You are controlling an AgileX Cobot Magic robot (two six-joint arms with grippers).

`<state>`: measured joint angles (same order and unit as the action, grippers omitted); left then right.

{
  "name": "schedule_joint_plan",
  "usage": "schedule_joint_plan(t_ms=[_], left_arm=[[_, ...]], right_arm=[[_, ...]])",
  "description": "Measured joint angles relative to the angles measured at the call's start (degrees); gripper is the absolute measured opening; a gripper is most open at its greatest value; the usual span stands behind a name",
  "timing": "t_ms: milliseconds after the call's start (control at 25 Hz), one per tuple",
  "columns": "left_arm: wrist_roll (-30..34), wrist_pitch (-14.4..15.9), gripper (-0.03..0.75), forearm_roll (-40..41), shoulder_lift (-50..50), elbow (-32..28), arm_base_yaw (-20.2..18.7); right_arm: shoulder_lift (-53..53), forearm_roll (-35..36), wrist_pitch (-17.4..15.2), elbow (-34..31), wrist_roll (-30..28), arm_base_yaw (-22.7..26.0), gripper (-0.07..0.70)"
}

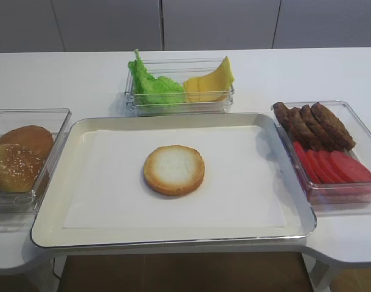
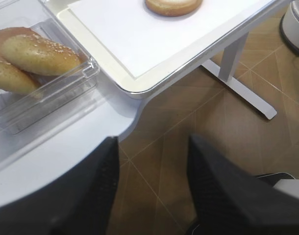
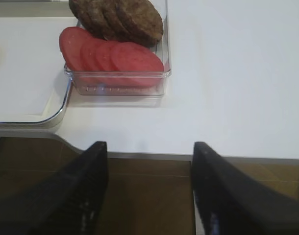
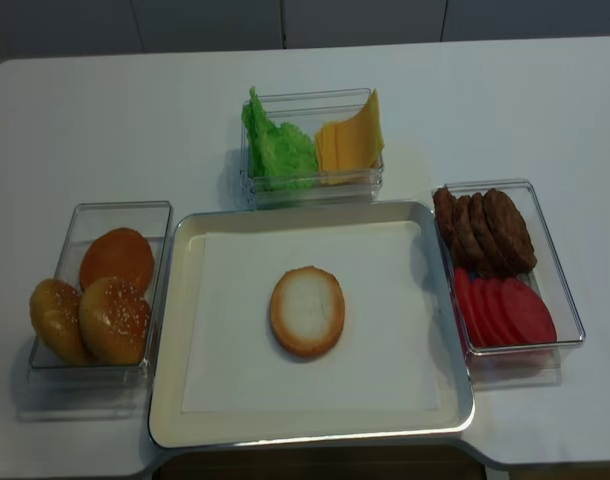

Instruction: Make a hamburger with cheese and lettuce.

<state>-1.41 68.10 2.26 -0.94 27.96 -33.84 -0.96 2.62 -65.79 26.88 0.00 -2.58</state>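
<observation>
My left end effector [image 2: 149, 188] hangs above counter height, out in front of the edge, jaws apart and empty; the bun [image 2: 173, 6] lies up and right at the frame's top. Mid-tray in the overhead view it sits bare, lettuce [image 1: 150, 84] then cheese [image 1: 211, 82] in the box behind. My right end effector [image 3: 150, 188], wide and empty, seems equally distant. No readable writing.

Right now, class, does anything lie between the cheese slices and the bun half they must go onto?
Nothing visible: only the container wall, tray rim and bare paper separate the cheese from the bun half.
</observation>
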Motion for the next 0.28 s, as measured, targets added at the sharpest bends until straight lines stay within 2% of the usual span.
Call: schedule_joint_plan(t_ms=[280], left_arm=[[-0.4,0.0,0.343,0.0,0.0,0.0,0.0]], right_arm=[[0.0,0.0,0.0,0.0,0.0,0.0,0.43]])
